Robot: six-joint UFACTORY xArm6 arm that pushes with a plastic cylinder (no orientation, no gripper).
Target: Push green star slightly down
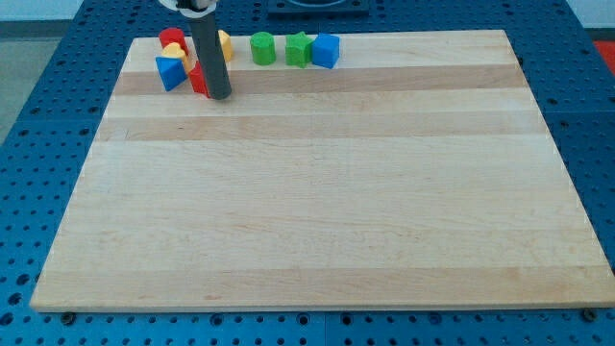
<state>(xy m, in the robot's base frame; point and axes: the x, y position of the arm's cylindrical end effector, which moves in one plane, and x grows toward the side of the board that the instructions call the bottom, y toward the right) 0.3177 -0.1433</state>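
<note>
The green star [299,49] sits near the view's top edge of the wooden board [317,221], between a green cylinder [262,48] on its left and a blue cube [327,50] touching its right side. My tip [219,96] rests on the board well to the left of the star and a little lower, right beside a red block [199,81]. The rod stands upright and hides part of the left cluster of blocks.
At the top left is a cluster: a blue triangular block [170,73], a red block [171,38], a yellow block [175,51] and another yellow block [224,43] partly behind the rod. A blue pegboard table [58,115] surrounds the board.
</note>
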